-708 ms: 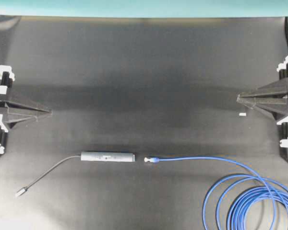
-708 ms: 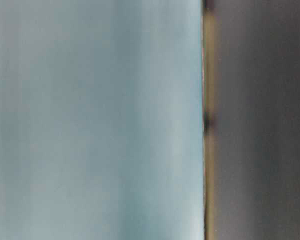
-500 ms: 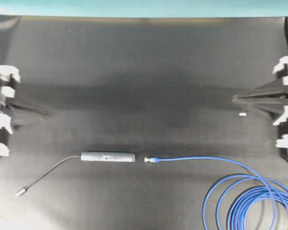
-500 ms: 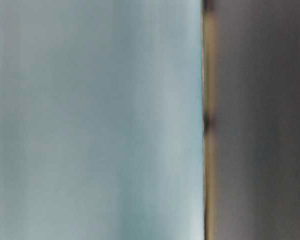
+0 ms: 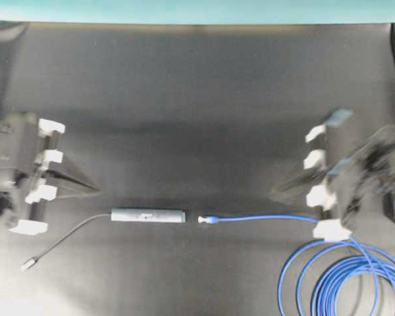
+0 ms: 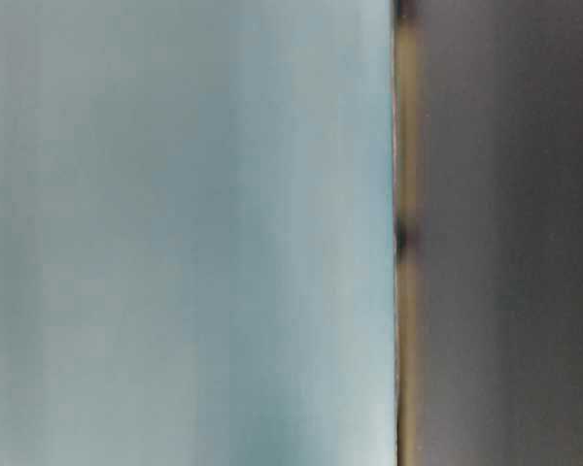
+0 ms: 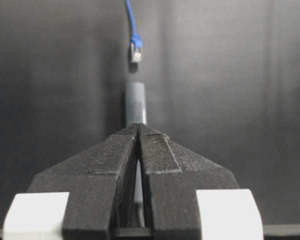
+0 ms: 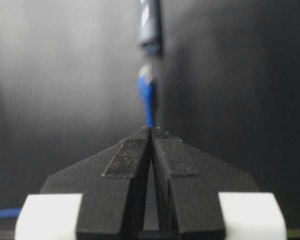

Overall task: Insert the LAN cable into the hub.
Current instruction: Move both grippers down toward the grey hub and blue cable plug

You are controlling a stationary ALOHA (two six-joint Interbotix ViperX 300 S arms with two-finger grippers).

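Note:
The hub (image 5: 148,215), a slim dark-grey bar, lies flat on the black mat left of centre. The LAN cable's clear plug (image 5: 207,220) lies just off the hub's right end, apart from it, and the blue cable (image 5: 270,217) runs right into loose coils (image 5: 349,276). My left gripper (image 5: 95,189) is shut and empty, up and left of the hub's left end; in the left wrist view its tips (image 7: 139,125) point along the hub (image 7: 135,102) toward the plug (image 7: 135,50). My right gripper (image 5: 273,192), motion-blurred, is shut and empty above the cable. Its tips (image 8: 151,129) face the plug (image 8: 146,82) and the hub (image 8: 150,27).
A thin grey lead runs from the hub's left end to a small silver plug (image 5: 29,264) at the front left. The coils fill the front right corner. A teal wall (image 5: 197,10) borders the mat's far edge. The table-level view is only blur.
Both arms have swung in from the table's sides toward the middle and forward, the left toward the hub's left end, the right over the blue cable. Hub and cable have not moved.

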